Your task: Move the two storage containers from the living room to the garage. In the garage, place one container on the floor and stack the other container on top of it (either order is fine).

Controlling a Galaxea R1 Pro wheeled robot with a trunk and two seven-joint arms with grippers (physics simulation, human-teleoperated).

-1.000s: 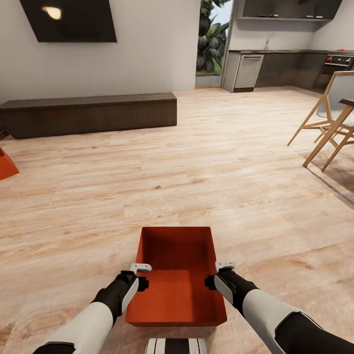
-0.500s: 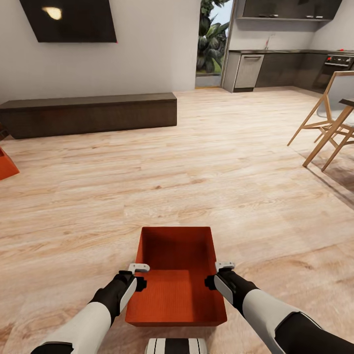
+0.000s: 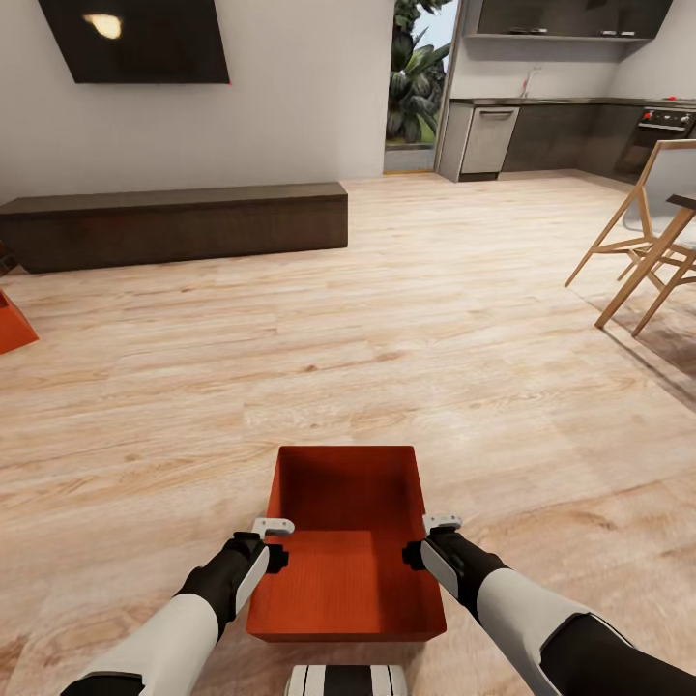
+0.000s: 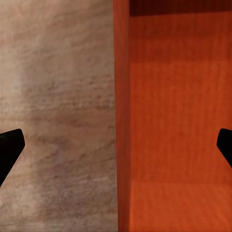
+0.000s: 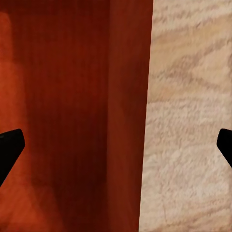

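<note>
An orange-red storage container (image 3: 346,541), topless, rests on the light wood planks of the living room just in front of me. My left gripper (image 3: 270,543) hangs open over its left wall (image 4: 122,116), one finger (image 4: 9,147) outside and the other (image 4: 225,145) inside. Over the right wall (image 5: 126,116) my right gripper (image 3: 431,539) is likewise open, straddling it. A corner of the second storage container (image 3: 14,323) shows at the far left edge. The garage and its floor are out of view.
A long dark low bench (image 3: 174,224) runs along the back wall under a black TV (image 3: 135,39). Wooden chair legs (image 3: 643,256) stand at the right. A doorway (image 3: 418,87) and a dark kitchen (image 3: 570,126) lie beyond.
My left gripper has drifted slightly outward to the left across the container's left wall. The container and the right gripper have stayed put.
</note>
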